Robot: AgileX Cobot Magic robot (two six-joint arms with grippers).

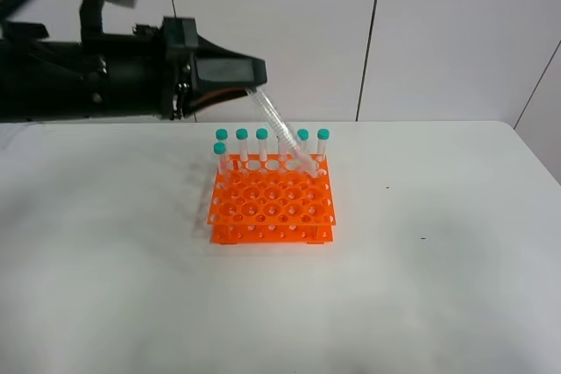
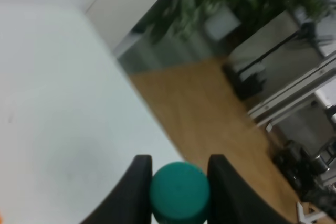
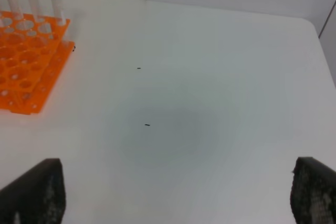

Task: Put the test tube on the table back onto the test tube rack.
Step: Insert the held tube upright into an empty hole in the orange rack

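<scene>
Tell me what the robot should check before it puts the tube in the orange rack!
1. Left gripper shut on the test tube at its capped end: ok.
2. That tube upright: not ok, it leans.
3. Tip lined up with a free hole in the orange rack: cannot tell.
4. Other tubes standing upright: ok.
5. Right gripper open, empty, away from the rack: ok.

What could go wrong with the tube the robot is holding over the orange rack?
1. The test tube hangs tilted from the left gripper, so its tip might catch a hole's rim on the test tube rack.
2. It is close to the standing tubes in the back row and could knock them.
3. Only its teal cap is pinched, so it may swing.
</scene>
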